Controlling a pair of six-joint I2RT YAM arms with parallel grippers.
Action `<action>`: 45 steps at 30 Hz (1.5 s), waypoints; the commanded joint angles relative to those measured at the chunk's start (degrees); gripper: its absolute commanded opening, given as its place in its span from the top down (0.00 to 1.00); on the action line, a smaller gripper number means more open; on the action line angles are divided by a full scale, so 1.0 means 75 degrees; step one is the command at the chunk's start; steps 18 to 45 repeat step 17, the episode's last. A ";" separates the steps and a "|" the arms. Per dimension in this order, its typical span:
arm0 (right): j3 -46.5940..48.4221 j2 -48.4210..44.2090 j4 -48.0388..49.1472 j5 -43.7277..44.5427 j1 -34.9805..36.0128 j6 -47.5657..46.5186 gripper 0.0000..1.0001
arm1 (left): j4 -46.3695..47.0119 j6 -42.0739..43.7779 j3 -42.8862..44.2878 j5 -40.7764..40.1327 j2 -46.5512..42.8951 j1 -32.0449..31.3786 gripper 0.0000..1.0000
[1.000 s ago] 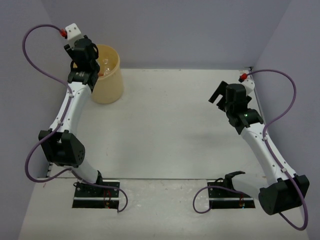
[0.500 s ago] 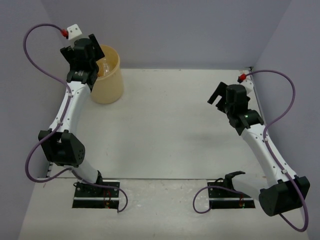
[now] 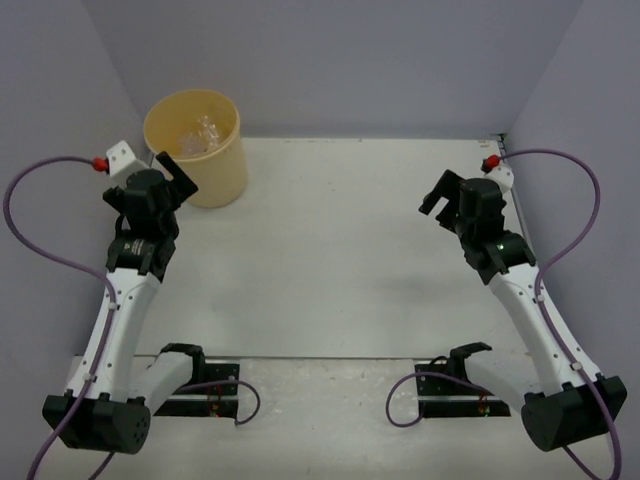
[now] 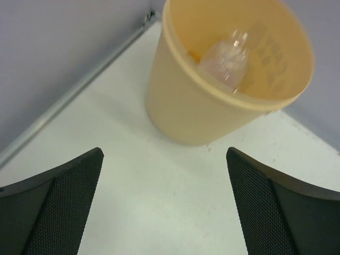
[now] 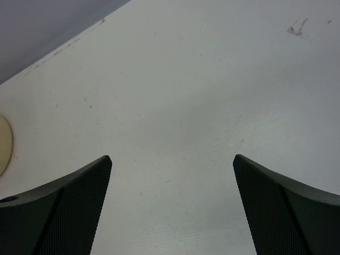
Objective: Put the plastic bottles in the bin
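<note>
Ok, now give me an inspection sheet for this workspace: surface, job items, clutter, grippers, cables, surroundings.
Surface: pale table, faint scuffs, no bottle seen on it.
Job's things: bin upright at the far left; clear bottles inside it.
Clutter: nothing seen.
Grippers: left gripper open, empty, near the bin; right gripper open, empty, over bare table.
Cables: purple cables loop beside both arms.
Surroundings: lavender walls on three sides.

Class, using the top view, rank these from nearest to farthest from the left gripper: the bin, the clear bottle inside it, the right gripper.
1. bin, right beside the left gripper.
2. clear bottle, inside the bin, farther back.
3. right gripper, far over on the right side.
</note>
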 commanded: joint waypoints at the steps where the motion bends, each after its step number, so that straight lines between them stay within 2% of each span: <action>1: -0.0301 -0.0382 0.0388 -0.0131 -0.0035 -0.0139 0.01 | 0.0030 -0.0946 -0.1453 0.0177 -0.0958 0.0022 0.00; 4: -0.0586 -0.0654 0.0793 -0.0340 -0.0047 -0.0103 0.01 | -0.0202 -0.1074 -0.1793 -0.0089 -0.1077 0.0029 0.00; 8: -0.0542 -0.0801 0.0701 -0.0295 -0.0035 0.0125 0.01 | -0.0533 -0.1071 -0.1570 -0.0131 -0.1049 0.0033 0.00; 45: -0.0596 -0.0947 0.0732 -0.0057 -0.0035 0.0221 0.01 | -0.0420 -0.1055 -0.1553 -0.0022 -0.0935 0.0033 0.00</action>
